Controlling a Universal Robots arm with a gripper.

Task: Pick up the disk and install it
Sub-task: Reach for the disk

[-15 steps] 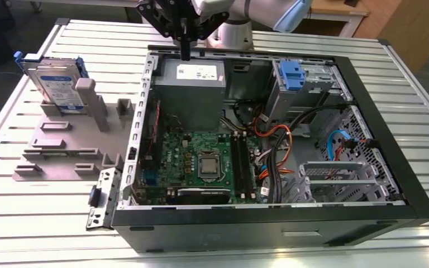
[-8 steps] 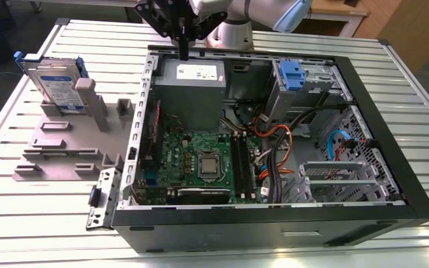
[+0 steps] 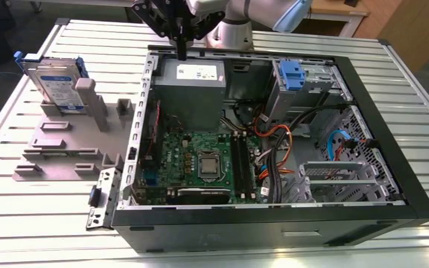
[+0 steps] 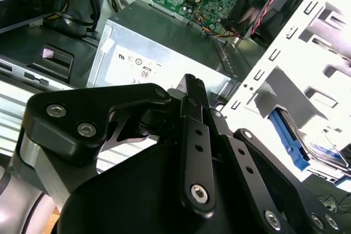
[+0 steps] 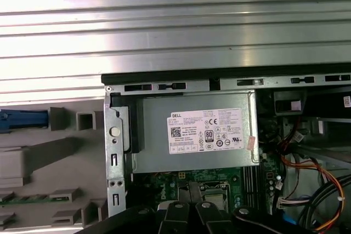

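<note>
The disk (image 3: 53, 82), a silver drive with a white-and-blue label in a blue carrier frame, stands upright in a grey holder (image 3: 65, 142) at the exterior view's left, beside the open computer case (image 3: 274, 215). Its blue frame also shows in the first wrist view (image 5: 22, 119) and the second wrist view (image 4: 286, 135). My gripper (image 3: 181, 54) hangs over the case's far wall, above the grey power supply box (image 3: 192, 84), well apart from the disk. Its fingers are shut with nothing between them, as both wrist views show (image 4: 191, 81) (image 5: 189, 210).
Inside the case lie a green motherboard (image 3: 199, 162), orange and black cables (image 3: 278, 137) and a drive bay with a blue carrier (image 3: 291, 75). The case and holder rest on a ribbed metal table (image 3: 43, 234). A wooden cabinet (image 3: 415, 22) stands at the far right.
</note>
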